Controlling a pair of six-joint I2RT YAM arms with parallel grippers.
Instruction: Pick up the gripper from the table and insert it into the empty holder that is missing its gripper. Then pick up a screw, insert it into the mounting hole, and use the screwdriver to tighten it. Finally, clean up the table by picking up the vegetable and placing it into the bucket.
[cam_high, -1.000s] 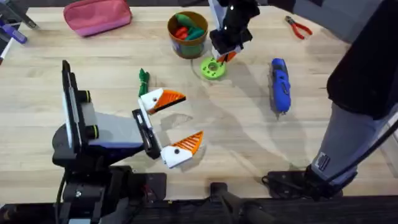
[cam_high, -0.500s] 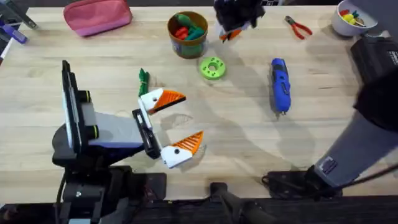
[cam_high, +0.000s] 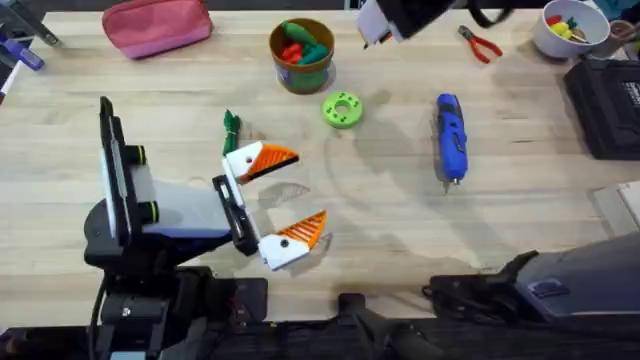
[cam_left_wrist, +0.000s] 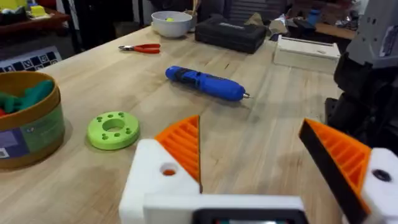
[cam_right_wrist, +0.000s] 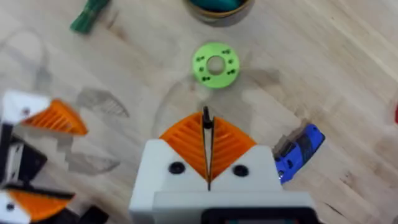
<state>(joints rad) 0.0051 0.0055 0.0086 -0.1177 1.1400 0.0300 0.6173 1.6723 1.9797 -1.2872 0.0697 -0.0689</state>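
We are starting at the left, where the left gripper (cam_high: 308, 190) is lying low over the table with its fingers spread wide apart; each white holder (cam_high: 243, 160) is carrying an orange ribbed tip (cam_high: 275, 158), and both tips are pointing toward the table's right side. Just beyond the farther finger, the vegetable (cam_high: 231, 124) is lying flat on the wood, its long axis running from the near edge toward the far edge. Farther back, the bucket (cam_high: 302, 60) is standing upright with red and green pieces already in it. Beside it and nearer to us, the green disc (cam_high: 343, 109) is resting flat (its centre hole facing up). Above the table's far edge, the right gripper (cam_high: 385, 20) is hanging high; from its wrist camera we are seeing its orange pads (cam_right_wrist: 186, 140) pressed together, with a thin dark sliver at the tips that we cannot identify. To the right, the screwdriver (cam_high: 450, 135) is lying with its long axis running near to far, its bit pointing toward the near edge. The red pliers (cam_high: 480, 43) are lying beyond it.

Compared with a second ago, the right gripper has lifted off the green disc and drawn back toward the far edge, while the left gripper, vegetable and screwdriver are staying where they were.
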